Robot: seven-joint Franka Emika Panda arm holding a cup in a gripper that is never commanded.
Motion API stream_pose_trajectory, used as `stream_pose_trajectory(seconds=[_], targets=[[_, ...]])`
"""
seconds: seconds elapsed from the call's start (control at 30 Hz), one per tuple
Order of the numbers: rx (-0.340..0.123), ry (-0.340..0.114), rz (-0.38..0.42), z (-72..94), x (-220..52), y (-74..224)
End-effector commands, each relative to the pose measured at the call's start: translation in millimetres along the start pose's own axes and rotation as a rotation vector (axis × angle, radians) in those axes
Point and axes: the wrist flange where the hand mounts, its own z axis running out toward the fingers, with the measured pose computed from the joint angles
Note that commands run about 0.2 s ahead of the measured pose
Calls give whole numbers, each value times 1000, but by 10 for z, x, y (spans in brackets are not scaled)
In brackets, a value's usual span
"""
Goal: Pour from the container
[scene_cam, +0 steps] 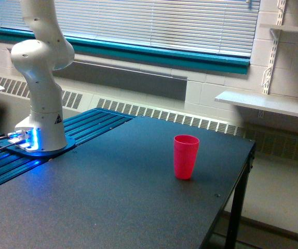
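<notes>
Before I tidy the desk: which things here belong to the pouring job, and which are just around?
Part of the job:
- red cup, upright on the table, the likely receiver
- robot arm; its pincer and the clear container are out of view

Just around:
- wall shelf
- window blinds

We noted the red cup (pixel 186 156) as opaque plastic, smooth, with a faint sheen. The table (pixel 112 202) top was dark and matt, finely textured. The arm (pixel 41 72) wore a glossy white shell. Beneath its base, the ribbed plate (pixel 86 127) looked like blue-painted metal, slightly reflective.
</notes>
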Motion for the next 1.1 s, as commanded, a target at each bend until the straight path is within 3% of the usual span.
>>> stream_pose_trajectory(seconds=[0.03, 0.7, 1.1], targets=[[-20, -33, -10, 165, -115, -15], [-52, -72, -52, 208, -325, -110], [-86, -85, -76, 86, -618, -61]])
